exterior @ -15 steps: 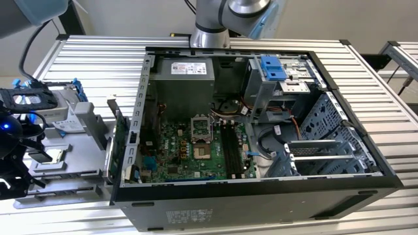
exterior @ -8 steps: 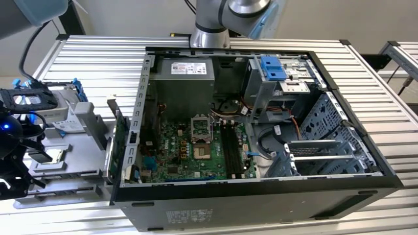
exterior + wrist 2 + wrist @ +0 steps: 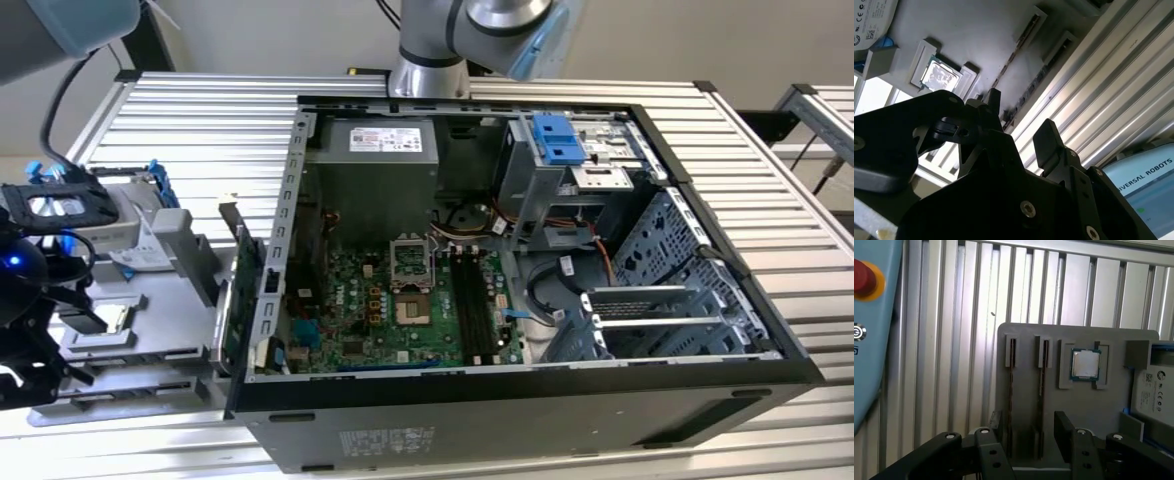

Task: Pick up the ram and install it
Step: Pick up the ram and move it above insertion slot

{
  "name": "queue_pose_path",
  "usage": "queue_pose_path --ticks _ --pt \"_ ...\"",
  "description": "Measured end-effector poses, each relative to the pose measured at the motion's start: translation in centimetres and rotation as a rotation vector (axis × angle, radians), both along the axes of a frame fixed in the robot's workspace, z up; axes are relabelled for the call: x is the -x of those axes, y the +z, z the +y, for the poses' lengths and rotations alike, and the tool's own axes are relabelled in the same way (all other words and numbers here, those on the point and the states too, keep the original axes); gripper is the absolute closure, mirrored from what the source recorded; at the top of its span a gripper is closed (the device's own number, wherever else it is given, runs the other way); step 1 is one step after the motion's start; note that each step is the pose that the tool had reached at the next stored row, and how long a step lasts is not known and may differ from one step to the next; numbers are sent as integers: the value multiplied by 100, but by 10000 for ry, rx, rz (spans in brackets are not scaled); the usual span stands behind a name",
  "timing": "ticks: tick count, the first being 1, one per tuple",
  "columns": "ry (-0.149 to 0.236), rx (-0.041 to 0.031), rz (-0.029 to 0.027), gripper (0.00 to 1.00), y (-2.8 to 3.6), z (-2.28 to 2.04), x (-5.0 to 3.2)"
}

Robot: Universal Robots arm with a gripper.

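Straight ahead of the gripper [image 3: 1029, 432], we find a grey parts tray [image 3: 1024, 347] lying on the slatted aluminium table [image 3: 944, 340]. The gripper's fingers [image 3: 1061, 425] are spread wide and hold nothing.

In the first wrist view, two memory sticks stand on edge in the tray's narrow slots, side by side but apart. Both fall within the gap between the fingers. The ram stick farther from the processor [image 3: 1012, 390] lies close to one finger. The ram stick nearer the processor [image 3: 1043, 390] lies close to the other. We cannot tell whether the fingertips touch either stick.

Beyond the second stick, to that finger's outer side, the square silver processor [image 3: 1085, 365] sits flat in its own recess. Past it rests a hard drive [image 3: 1154, 390]. On the gripper's opposite side, off the tray, we see a pale blue pendant [image 3: 869, 350] with a red button [image 3: 860, 277].

In the exterior view, the open computer case [image 3: 534, 420] lies on the same table beside the tray. Its motherboard [image 3: 387, 310] faces up, well apart from the gripper.
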State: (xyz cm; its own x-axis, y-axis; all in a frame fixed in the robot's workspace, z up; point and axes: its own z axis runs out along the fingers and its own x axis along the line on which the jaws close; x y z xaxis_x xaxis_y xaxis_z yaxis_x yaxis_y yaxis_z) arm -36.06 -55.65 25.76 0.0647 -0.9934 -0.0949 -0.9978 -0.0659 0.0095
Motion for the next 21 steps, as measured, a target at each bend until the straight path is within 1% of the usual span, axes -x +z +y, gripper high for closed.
queue_pose_path --ticks 3,7,11,14,21 --pt "1 1 18 0 -51 0 4" --pt "-1 -1 18 0 -126 -2 5" --pt "-34 1 20 0 -197 -18 5" --pt "-41 1 20 0 -250 -21 4" --pt "-41 -2 17 0 -265 -21 4"
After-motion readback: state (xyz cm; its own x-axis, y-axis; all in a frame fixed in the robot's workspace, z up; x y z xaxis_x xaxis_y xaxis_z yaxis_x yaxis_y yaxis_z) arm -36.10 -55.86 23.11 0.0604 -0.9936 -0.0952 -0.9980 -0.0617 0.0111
